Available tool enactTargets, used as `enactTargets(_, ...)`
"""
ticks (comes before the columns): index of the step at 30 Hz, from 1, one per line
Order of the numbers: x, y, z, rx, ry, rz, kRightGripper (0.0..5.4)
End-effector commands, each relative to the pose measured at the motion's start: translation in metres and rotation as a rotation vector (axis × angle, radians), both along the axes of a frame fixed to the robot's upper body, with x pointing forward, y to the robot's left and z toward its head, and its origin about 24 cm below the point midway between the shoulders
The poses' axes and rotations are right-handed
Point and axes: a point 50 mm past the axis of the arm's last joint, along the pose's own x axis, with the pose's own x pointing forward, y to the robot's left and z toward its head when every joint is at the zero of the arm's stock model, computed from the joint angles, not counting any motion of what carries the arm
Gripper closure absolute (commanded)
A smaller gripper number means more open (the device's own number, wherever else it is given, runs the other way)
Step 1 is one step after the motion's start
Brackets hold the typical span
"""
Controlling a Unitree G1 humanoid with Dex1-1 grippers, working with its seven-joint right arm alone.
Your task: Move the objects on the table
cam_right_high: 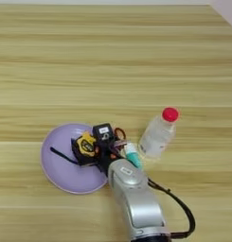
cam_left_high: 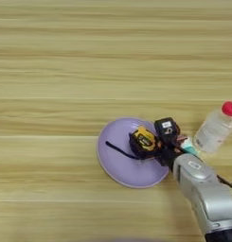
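Note:
The round lilac plate [cam_left_high: 115, 165] lies on the table [cam_left_high: 65, 71] at the lower middle. On its right part sits the yellow-black tape measure [cam_left_high: 143, 139], its black strap trailing left over the plate. My right gripper [cam_left_high: 151, 141] comes in from the lower right and is open at the tape measure, one black finger [cam_left_high: 166, 128] behind it and the other under its near side. Just right of the fingers a red scissors handle [cam_right_high: 120, 134] peeks out. The white-teal glue stick [cam_right_high: 132, 156] lies beside my wrist. The clear bottle with a red cap [cam_right_high: 157, 134] stands further right.
My silver forearm [cam_right_high: 136, 201] crosses the lower right of the table, with a black cable [cam_right_high: 181, 212] looping at its right. The table's far edge shows at the top of the right eye view.

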Motion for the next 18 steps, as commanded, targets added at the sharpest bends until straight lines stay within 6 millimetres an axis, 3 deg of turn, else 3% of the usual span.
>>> enactTargets(1, 0.014, 0.000, 0.036, -0.024, -0.226, 0.004, 0.03)
enactTargets(18, 0.025, -0.022, 0.073, -0.056, -0.510, -0.148, 0.03)
